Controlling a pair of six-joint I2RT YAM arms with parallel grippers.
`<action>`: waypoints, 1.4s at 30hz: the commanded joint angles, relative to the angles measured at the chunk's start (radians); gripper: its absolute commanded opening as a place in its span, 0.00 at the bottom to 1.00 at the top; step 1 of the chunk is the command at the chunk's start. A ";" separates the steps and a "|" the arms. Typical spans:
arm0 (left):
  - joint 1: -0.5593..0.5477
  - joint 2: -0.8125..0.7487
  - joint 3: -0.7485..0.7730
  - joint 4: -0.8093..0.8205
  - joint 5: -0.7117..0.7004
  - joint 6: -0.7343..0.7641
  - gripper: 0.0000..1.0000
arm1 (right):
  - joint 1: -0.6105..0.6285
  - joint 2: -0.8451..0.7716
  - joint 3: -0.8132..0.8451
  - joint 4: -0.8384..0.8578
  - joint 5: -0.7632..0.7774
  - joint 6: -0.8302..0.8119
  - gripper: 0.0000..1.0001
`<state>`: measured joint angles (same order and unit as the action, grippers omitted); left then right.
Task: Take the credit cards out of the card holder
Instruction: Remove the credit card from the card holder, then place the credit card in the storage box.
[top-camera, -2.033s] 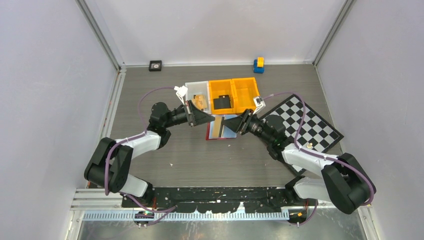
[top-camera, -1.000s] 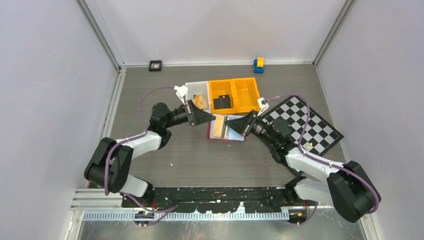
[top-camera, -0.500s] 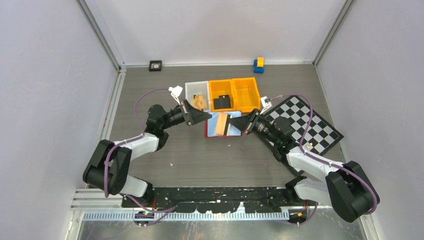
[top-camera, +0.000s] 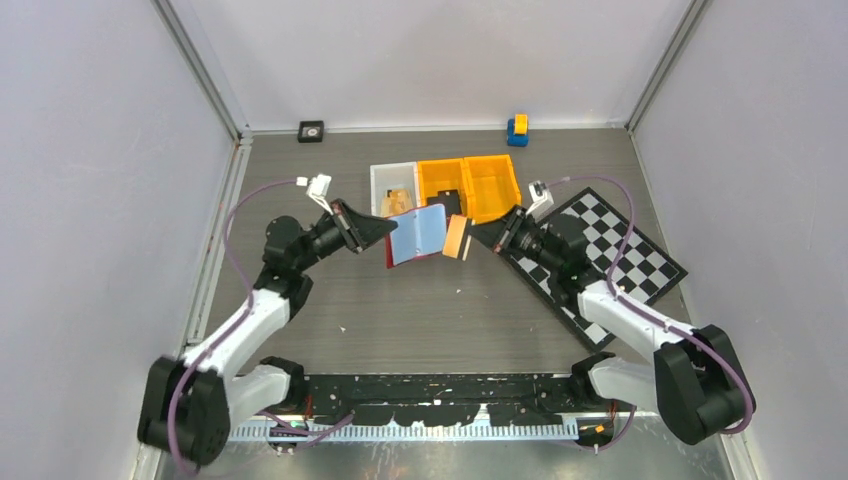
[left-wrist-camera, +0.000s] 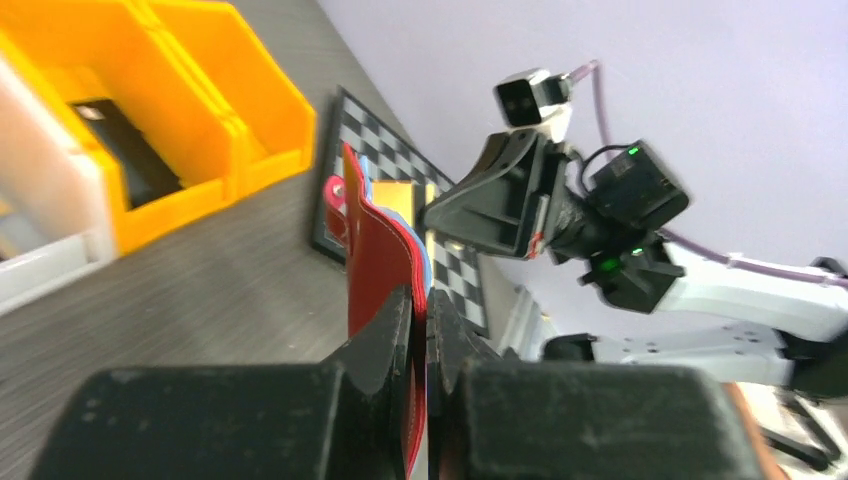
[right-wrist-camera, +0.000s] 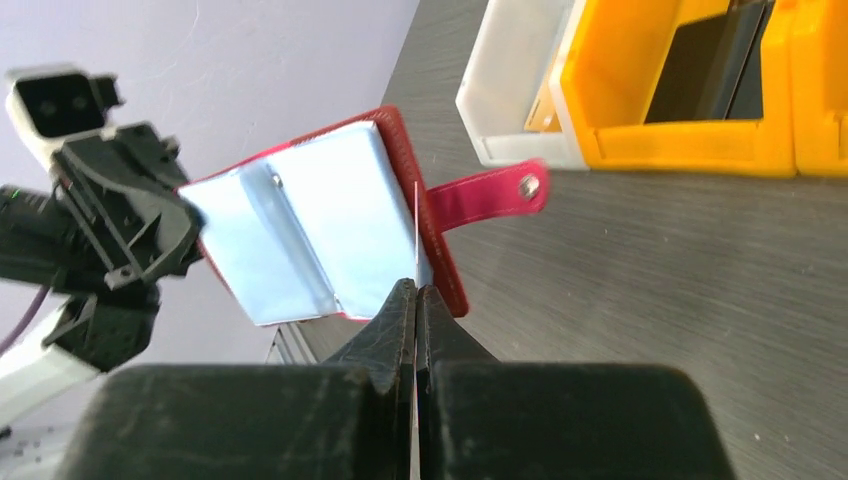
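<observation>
No legible writing in any view.
The small flat red folding card holder (top-camera: 417, 235), the thin tan card (top-camera: 456, 238), the orange plastic bins (top-camera: 495, 190) and the black-and-white chequered board (top-camera: 640, 250) carry no text, number, brand or sign that can be read.

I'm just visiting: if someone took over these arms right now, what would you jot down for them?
Left gripper: shut on the card holder, held open off the table.
Right gripper: shut on one credit card, just beside the holder's edge.
Done: that card looks pulled out.
Left: set it down, then check the sleeves; I see no other card in them.
</observation>
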<state>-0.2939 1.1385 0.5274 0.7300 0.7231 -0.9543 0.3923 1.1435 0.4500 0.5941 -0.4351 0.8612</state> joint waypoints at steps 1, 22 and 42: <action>0.006 -0.287 0.005 -0.430 -0.297 0.275 0.00 | -0.004 0.016 0.186 -0.175 0.074 -0.081 0.00; 0.004 -0.776 -0.041 -0.808 -0.678 0.387 0.00 | 0.140 0.802 1.030 -0.545 0.038 -0.202 0.00; 0.004 -0.749 -0.050 -0.770 -0.647 0.378 0.00 | 0.149 1.077 1.419 -0.778 0.067 -0.282 0.28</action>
<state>-0.2932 0.3840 0.4797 -0.0956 0.0620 -0.5892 0.5392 2.2639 1.8301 -0.1749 -0.3729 0.6083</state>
